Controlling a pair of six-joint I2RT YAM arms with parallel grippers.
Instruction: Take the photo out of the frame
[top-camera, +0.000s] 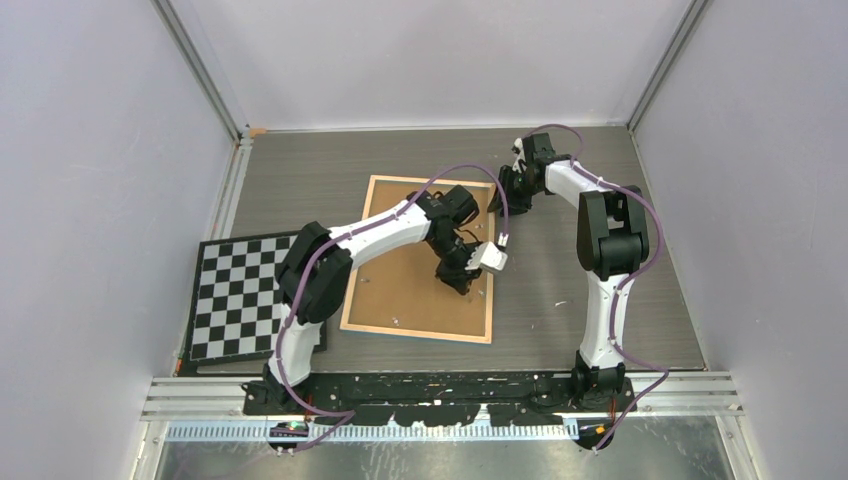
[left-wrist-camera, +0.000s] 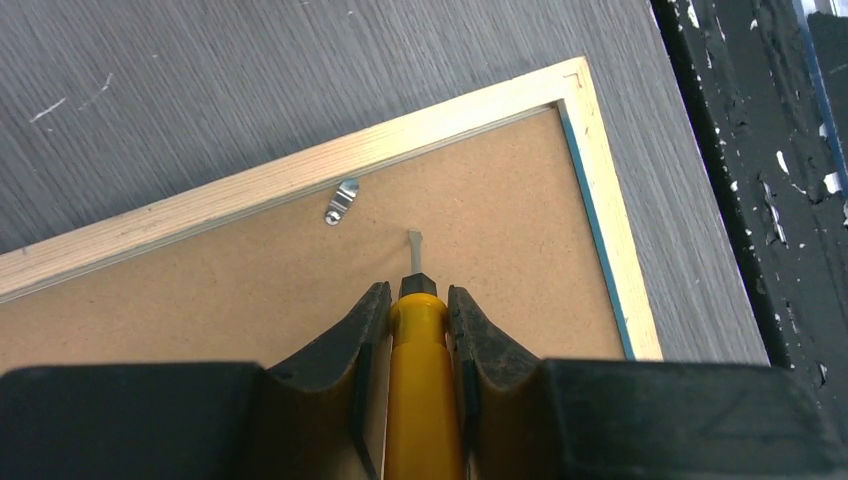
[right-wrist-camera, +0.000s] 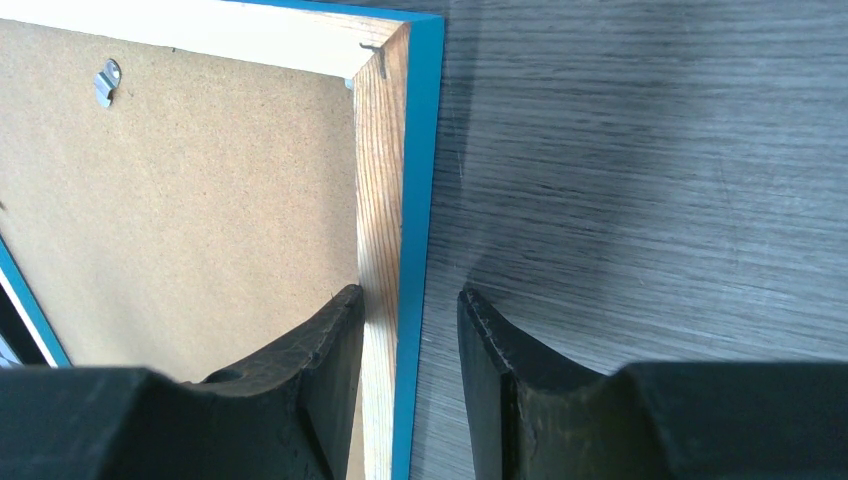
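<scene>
Left tool (left-wrist-camera: 418, 298) pinches a yellow screwdriver (left-wrist-camera: 424, 400) over the back of the frame (left-wrist-camera: 200, 300). Right tool (right-wrist-camera: 408, 297), jaws parted, straddles its far-right rim.

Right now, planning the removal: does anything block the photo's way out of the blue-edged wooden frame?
Yes: the brown fibreboard back fills the face-down frame, small metal tabs at its rim. The photo is hidden.

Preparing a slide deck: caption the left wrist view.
Left tool grips a yellow-handled screwdriver, blade over the back of the frame, near a metal tab.
</scene>
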